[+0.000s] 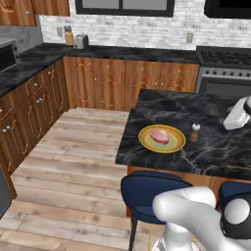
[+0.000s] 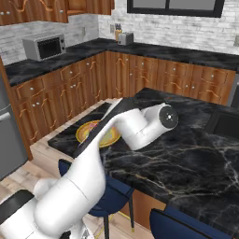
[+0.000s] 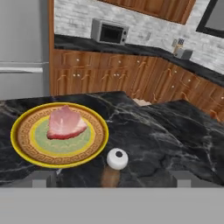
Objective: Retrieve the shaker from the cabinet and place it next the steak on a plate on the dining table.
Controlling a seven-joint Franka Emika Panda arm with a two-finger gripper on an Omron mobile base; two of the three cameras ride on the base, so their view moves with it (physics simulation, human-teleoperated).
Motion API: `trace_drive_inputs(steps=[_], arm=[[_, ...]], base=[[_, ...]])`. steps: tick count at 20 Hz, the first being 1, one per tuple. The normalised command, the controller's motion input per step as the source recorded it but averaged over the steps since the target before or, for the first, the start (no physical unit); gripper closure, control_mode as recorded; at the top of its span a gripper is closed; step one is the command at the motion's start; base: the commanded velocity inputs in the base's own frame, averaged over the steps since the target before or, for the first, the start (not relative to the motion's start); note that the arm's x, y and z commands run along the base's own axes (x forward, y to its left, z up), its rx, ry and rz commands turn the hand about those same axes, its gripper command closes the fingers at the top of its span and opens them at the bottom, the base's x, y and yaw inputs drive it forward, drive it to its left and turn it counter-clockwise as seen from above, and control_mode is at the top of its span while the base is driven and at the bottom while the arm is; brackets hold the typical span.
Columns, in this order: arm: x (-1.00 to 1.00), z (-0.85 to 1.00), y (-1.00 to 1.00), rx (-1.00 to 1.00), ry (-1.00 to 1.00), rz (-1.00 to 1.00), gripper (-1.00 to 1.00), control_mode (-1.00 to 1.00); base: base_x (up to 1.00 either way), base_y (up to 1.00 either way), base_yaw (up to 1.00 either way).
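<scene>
The shaker (image 3: 117,159), brown with a pale knob top, stands upright on the black marble dining table (image 3: 166,135), just right of the plate (image 3: 26,148). The yellow plate holds the pinkish steak (image 3: 65,123). My gripper (image 3: 113,178) is open, its fingertips (image 3: 43,177) spread wide to either side of the shaker without touching it. From the left base, the shaker (image 1: 195,131) sits right of the plate (image 1: 147,142) and steak (image 1: 160,136), and my hand (image 1: 237,116) hovers further right. The upper wall cabinet (image 2: 46,11) hangs over the left counter.
Blue stools (image 1: 147,191) stand at the table's near edge. My arm (image 2: 135,126) crosses over part of the plate (image 2: 86,133). A microwave (image 2: 44,46) and toaster (image 2: 125,38) sit on the wall counters; a stove (image 1: 225,63) is behind the table.
</scene>
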Motion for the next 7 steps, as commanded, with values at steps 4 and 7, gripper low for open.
trace_drive_inputs(steps=[4,7], arm=[[-0.64,0.0,0.22,-0.18,-0.16,-0.37,-1.0,-1.0],[-0.42,0.0,0.45,-0.14,-0.16,-0.3,-1.0,-1.0]], base=[[0.0,0.0,0.0],[0.0,0.0,0.0]])
